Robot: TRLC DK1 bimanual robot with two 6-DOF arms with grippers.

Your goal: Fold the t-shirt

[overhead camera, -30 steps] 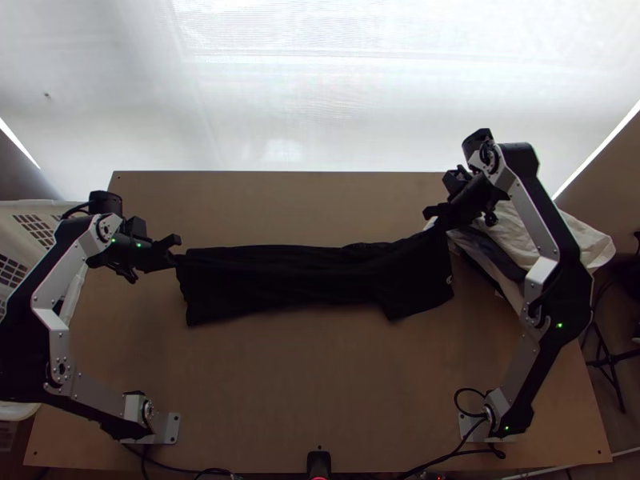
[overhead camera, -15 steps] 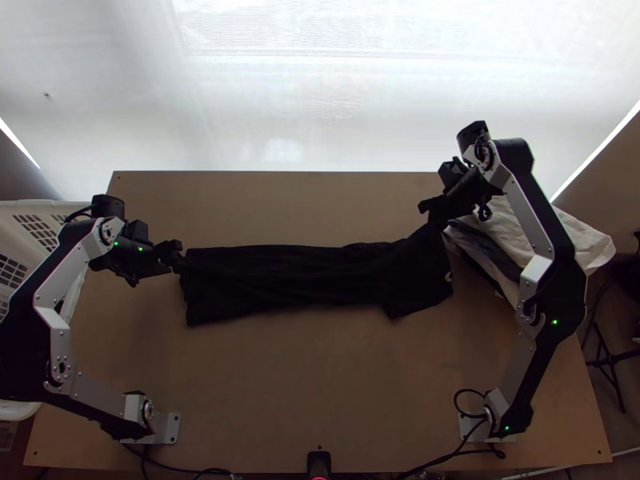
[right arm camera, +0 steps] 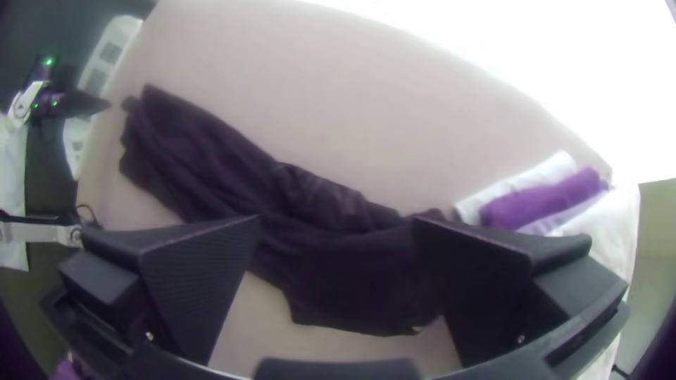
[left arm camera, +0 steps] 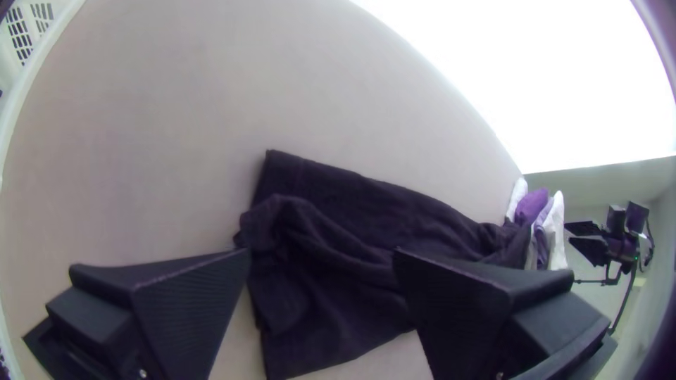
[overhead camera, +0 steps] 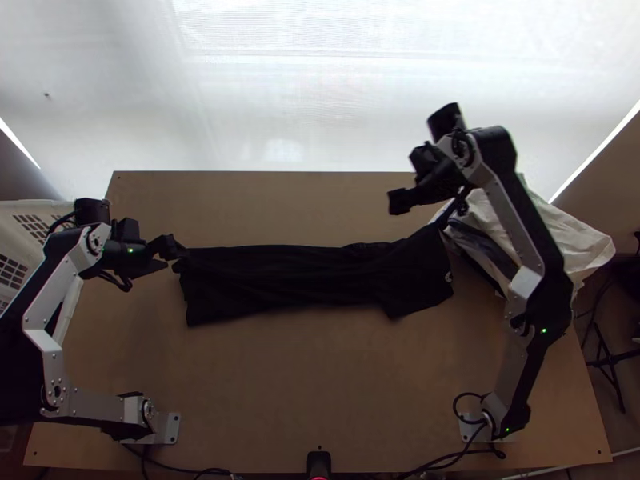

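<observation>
Black t-shirt (overhead camera: 320, 280) lies across the middle of the table (overhead camera: 320, 384) as a long narrow strip, long axis left to right; layered lengthwise, wrinkled, with a rumpled flap on top at the left end; the wider end is at the right.
Marking: one small pale mark (overhead camera: 449, 277) on the shirt near the edge of the right end; too small to make out.
Left gripper (overhead camera: 178, 254): at the shirt's left end; fingers spread wide, cloth seen beyond the gap in its wrist view; can't tell if a tip touches the fabric.
Right gripper (overhead camera: 418, 214): over the far side of the shirt's right part; fingers spread wide, pinching nothing.
White basket (overhead camera: 24, 214) with slotted walls at the table's left edge; clothes pile (overhead camera: 528, 232) at the right edge, white and dark from the top, purple piece (right arm camera: 542, 200) among white in the right wrist view.
</observation>
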